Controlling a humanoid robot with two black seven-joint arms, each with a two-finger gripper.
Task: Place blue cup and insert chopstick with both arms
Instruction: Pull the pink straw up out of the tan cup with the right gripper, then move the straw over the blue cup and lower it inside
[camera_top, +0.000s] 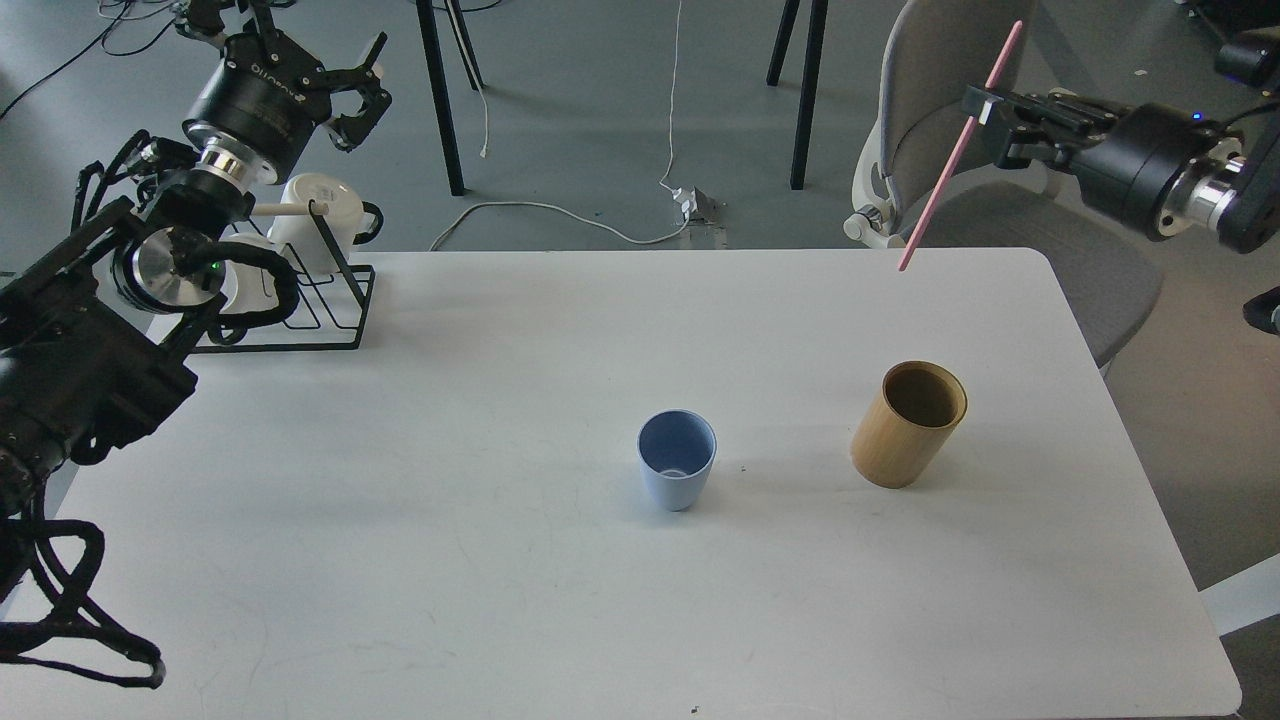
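The blue cup (677, 472) stands upright and empty in the middle of the white table (500, 600). My right gripper (985, 105) is shut on the pink chopstick (955, 155) and holds it tilted, high above the table's far right edge, fully clear of the tan bamboo cylinder (908, 424). My left gripper (350, 85) is open and empty, raised above the mug rack at the far left.
A black wire rack (320, 290) with white mugs (322, 215) stands at the table's back left corner. A grey office chair (960, 120) is behind the table on the right. Cables lie on the floor.
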